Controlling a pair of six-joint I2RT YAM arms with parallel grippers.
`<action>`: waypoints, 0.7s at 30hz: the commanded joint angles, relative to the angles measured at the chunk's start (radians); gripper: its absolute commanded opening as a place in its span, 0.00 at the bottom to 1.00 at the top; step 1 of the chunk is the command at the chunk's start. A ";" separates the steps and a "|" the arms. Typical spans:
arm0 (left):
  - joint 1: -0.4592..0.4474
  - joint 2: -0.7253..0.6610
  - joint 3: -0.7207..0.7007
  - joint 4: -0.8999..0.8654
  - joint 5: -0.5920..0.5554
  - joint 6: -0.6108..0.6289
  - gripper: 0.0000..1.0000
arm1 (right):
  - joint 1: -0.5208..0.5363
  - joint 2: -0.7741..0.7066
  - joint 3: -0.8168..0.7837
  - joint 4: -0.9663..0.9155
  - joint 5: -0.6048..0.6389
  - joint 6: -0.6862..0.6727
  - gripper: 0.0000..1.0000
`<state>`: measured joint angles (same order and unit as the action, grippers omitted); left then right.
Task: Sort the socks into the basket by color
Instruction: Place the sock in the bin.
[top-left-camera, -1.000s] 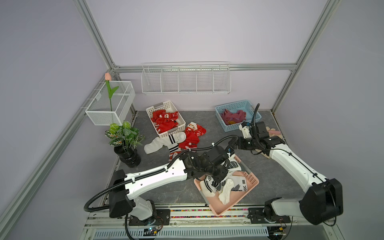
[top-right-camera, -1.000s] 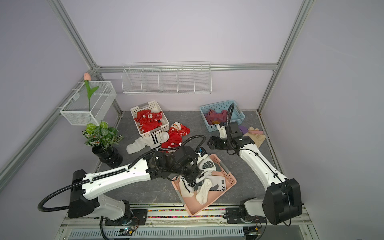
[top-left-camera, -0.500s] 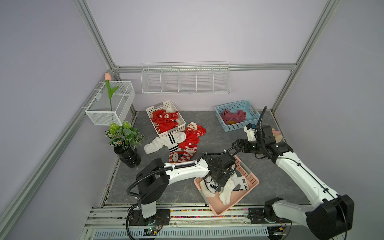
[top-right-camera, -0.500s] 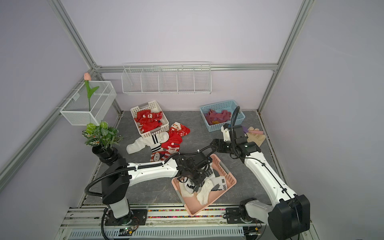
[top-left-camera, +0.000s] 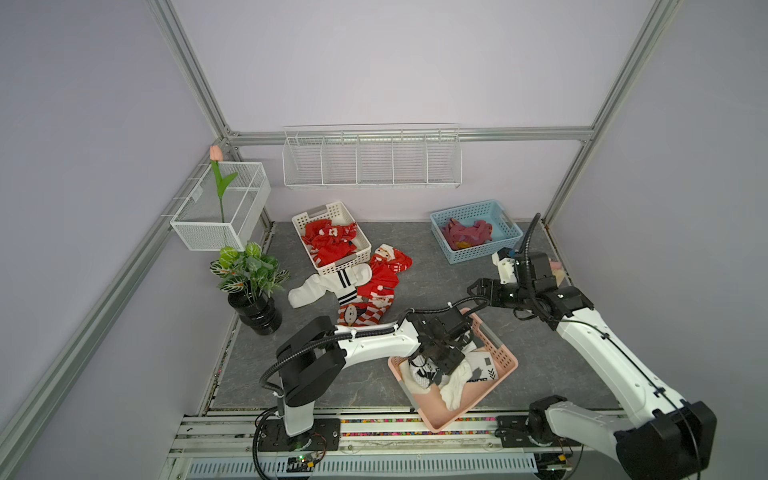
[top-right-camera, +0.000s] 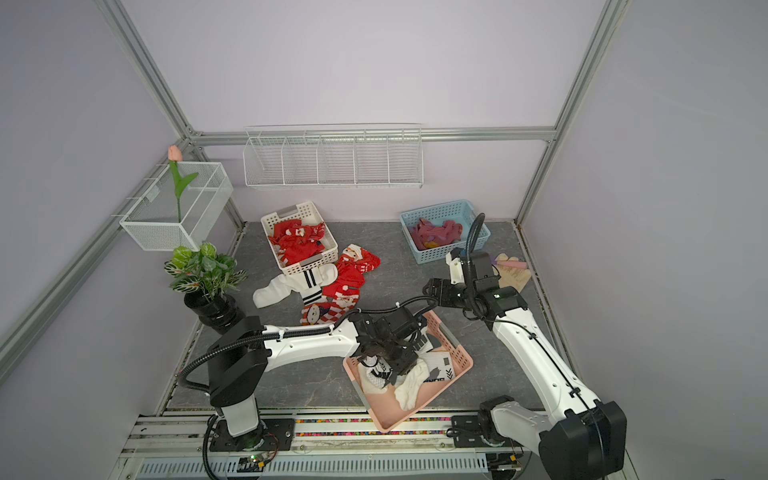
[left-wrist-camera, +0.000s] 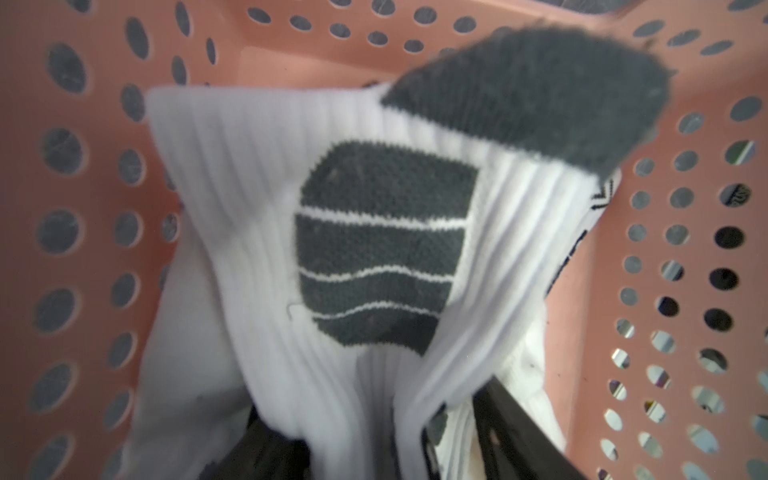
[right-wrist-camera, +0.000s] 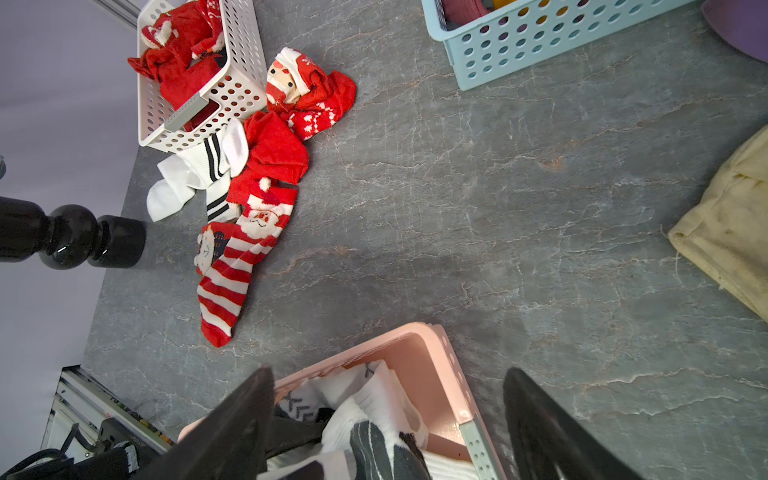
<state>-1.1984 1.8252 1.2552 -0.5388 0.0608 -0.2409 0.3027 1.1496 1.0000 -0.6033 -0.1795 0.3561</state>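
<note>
The left claw (top-left-camera: 442, 368) sits inside the pink perforated plastic basket (top-left-camera: 434, 411), fingers parted around a white ribbed sock with black patches (left-wrist-camera: 374, 249); whether it grips, I cannot tell. The right claw (right-wrist-camera: 388, 370) hangs wide and empty. Lifting away could snag that sock and drag it out.

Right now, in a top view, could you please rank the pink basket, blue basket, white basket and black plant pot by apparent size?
1. pink basket: largest, though it is also nearest the camera.
2. blue basket and white basket: too alike to rank.
3. black plant pot: smallest.
</note>
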 joint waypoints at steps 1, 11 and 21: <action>0.007 -0.075 -0.013 -0.002 -0.042 -0.012 0.58 | 0.003 -0.022 0.013 -0.034 -0.021 0.010 0.89; 0.010 -0.295 -0.044 -0.043 -0.139 -0.067 0.66 | 0.006 -0.011 0.037 -0.040 -0.065 0.007 0.89; 0.216 -0.475 -0.099 -0.106 -0.189 -0.253 0.68 | 0.215 0.071 -0.044 -0.028 -0.131 0.027 0.60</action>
<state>-1.0416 1.3815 1.1721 -0.5915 -0.0872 -0.4046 0.4591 1.1915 1.0008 -0.6186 -0.2790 0.3687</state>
